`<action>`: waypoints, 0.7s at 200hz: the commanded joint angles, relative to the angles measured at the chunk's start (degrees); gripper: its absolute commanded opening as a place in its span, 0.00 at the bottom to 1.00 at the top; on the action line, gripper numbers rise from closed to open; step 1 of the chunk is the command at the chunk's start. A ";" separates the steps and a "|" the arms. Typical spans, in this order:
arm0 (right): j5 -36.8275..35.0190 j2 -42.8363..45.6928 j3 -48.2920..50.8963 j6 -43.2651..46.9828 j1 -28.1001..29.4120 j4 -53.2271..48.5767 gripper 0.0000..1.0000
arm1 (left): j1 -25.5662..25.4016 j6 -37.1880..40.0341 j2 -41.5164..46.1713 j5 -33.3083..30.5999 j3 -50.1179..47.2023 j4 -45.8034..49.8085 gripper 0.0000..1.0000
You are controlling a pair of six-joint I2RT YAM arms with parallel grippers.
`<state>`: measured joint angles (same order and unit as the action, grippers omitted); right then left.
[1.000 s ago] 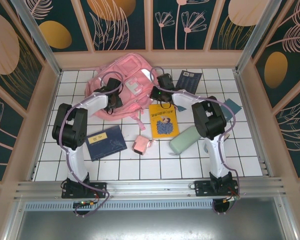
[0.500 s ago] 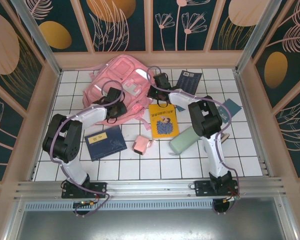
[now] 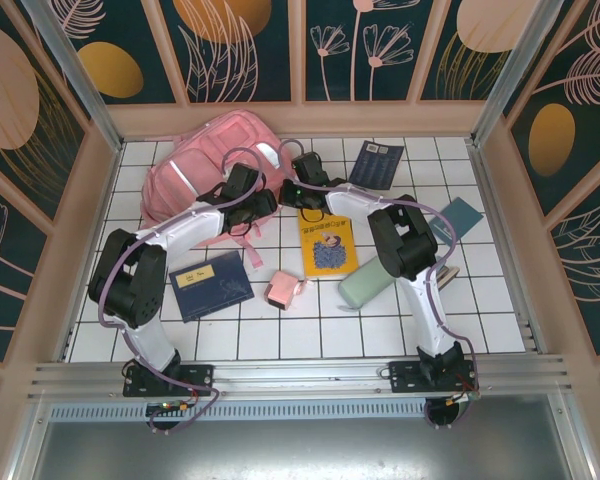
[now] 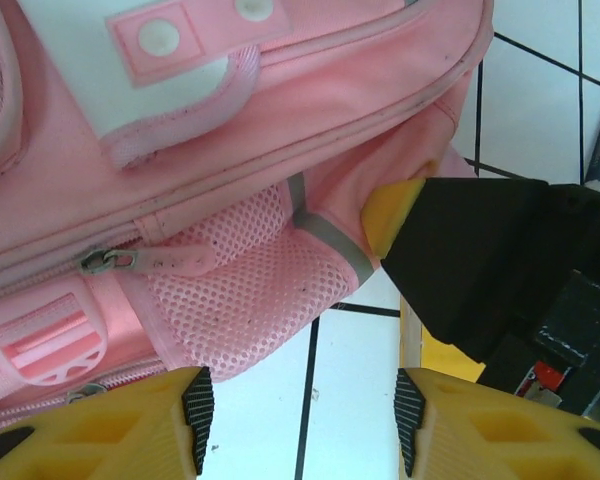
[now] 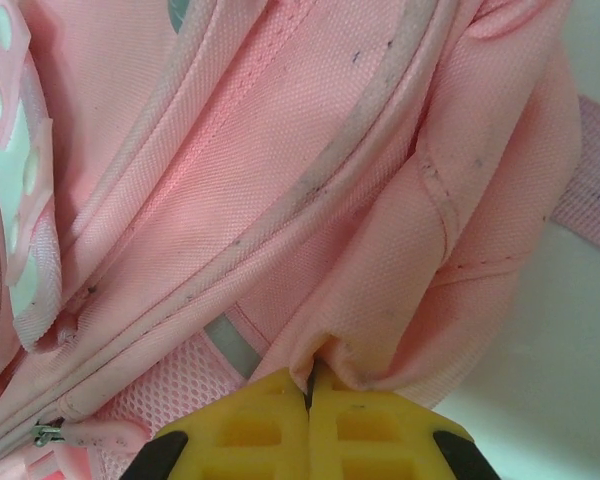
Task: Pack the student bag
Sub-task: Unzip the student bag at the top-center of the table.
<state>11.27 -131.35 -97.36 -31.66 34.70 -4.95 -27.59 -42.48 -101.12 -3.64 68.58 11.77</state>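
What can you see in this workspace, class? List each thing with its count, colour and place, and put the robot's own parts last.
student bag: one, pink, far left of the tiled table
booklet: one, dark blue, far side, right of centre
yellow book: one, yellow, centre
notebook: one, navy, near left
small pouch: one, pink, near centre
pencil case: one, mint green, just right of the yellow book
teal book: one, teal, right side
left gripper: one, yellow fingers, open, beside the student bag
right gripper: one, yellow fingers, shut on the student bag's fabric
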 commanded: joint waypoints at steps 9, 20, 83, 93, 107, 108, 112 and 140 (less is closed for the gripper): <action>2.03 -0.88 1.03 0.22 0.44 -0.15 0.00 | 0.00 -0.85 1.95 -3.68 -3.20 3.09 0.44; 2.00 -0.84 1.04 0.19 0.39 -0.11 0.00 | 0.07 -0.36 2.16 -4.52 -4.00 3.77 0.42; 2.07 -0.84 0.86 0.27 0.45 -0.07 0.00 | 1.94 -0.28 -0.93 -5.41 -6.26 5.12 0.39; 1.92 -0.85 0.97 0.29 0.40 -0.22 0.00 | 2.09 -0.15 -1.47 -5.41 -6.41 5.11 0.39; 1.92 -0.84 1.10 0.28 0.35 -0.10 0.00 | 2.37 -0.10 -2.16 -4.46 -6.91 4.39 0.38; 1.96 -0.84 1.07 0.28 0.36 -0.12 0.00 | 2.37 -0.08 -2.16 -4.36 -6.94 4.35 0.38; 2.00 -0.85 1.06 0.26 0.40 -0.15 0.00 | 2.44 -0.06 -2.35 -3.88 -7.11 3.90 0.38; 2.05 -0.84 0.95 0.20 0.37 -0.09 0.00 | 2.63 -0.36 -3.15 -2.02 -7.93 2.07 0.38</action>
<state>11.27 -131.35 -97.34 -31.66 34.70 -4.95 -25.41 -42.89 -102.80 -7.16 61.76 15.00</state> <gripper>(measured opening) 0.062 0.379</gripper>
